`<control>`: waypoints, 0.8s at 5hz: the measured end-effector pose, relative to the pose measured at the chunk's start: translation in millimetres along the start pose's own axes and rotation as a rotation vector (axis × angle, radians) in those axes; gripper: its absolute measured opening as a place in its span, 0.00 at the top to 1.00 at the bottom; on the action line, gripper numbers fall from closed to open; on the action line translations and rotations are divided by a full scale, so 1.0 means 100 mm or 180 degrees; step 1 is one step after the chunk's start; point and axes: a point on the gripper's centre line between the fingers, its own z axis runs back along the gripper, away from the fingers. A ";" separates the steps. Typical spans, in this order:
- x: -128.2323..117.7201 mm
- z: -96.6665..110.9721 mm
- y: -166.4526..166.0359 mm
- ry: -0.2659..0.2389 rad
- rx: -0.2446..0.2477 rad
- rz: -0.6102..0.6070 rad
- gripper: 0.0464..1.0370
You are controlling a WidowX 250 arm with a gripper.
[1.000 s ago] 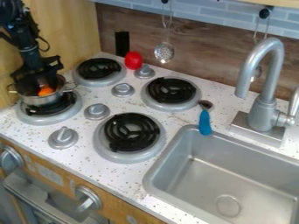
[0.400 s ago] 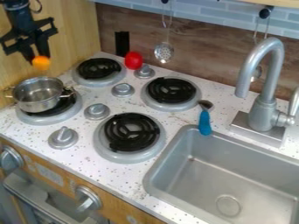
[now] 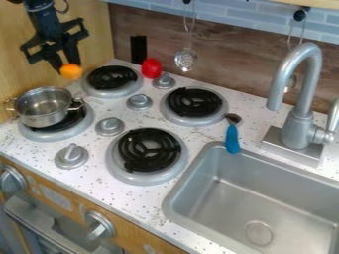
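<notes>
Toy kitchen: coil burners (image 3: 151,150), steel sink (image 3: 278,208), faucet (image 3: 303,99), oven handle (image 3: 49,229), hanging skimmer (image 3: 186,59).

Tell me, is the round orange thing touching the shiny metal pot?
Apart. In the camera view, a gap shows between the round orange thing at the black end effector and the shiny metal pot below.

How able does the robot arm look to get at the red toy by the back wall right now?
Probably not to grasp it, as the gripper holds the orange ball. Otherwise the way looks free: the red toy sits uncovered beside a knob, with nothing visible in between.
</notes>
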 end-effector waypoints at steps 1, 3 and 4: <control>-0.29 -0.19 0.08 0.0006 -0.0030 -0.0041 0.71; -0.74 -0.46 0.45 0.0081 0.0218 -0.0305 0.71; -0.83 -0.54 0.45 0.0047 0.0233 -0.0454 0.71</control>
